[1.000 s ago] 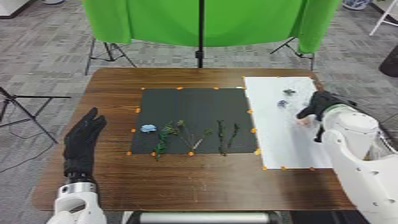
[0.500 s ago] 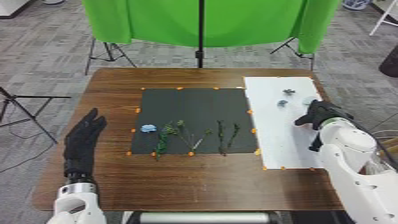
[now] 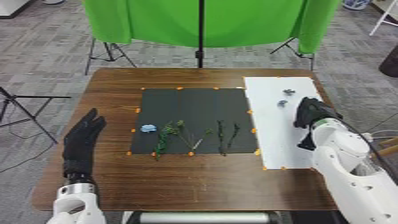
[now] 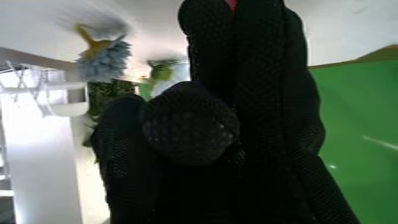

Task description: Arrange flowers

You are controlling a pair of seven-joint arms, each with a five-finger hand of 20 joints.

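Note:
On the white sheet's right side, my right hand [image 3: 313, 116] is over the surface with bent fingers pointing left. In the right wrist view, the right hand [image 4: 266, 95] shows bent fingers side by side, beside a blue flower [image 4: 105, 59] and a pale flower with a green base [image 4: 162, 72]. Two small bluish flowers [image 3: 289, 92] [image 3: 282, 103] lie left of that hand in the head view. On the black mat rest a light-blue flower [image 3: 148, 128], green sprigs [image 3: 162, 142] and dark stems [image 3: 221, 137]. My left hand [image 3: 82, 140] is open over the table's left side.
The black mat [image 3: 194, 105] and white sheet [image 3: 275, 140] lie side by side on the brown table [image 3: 178, 185], with orange markers along their edges. A green cloth [image 3: 151, 22] on stands hangs beyond the table's far edge.
My right hand has turned a little but still points roughly leftward. A pale thing beside it earlier is now hidden in the head view. The left hand stayed still.

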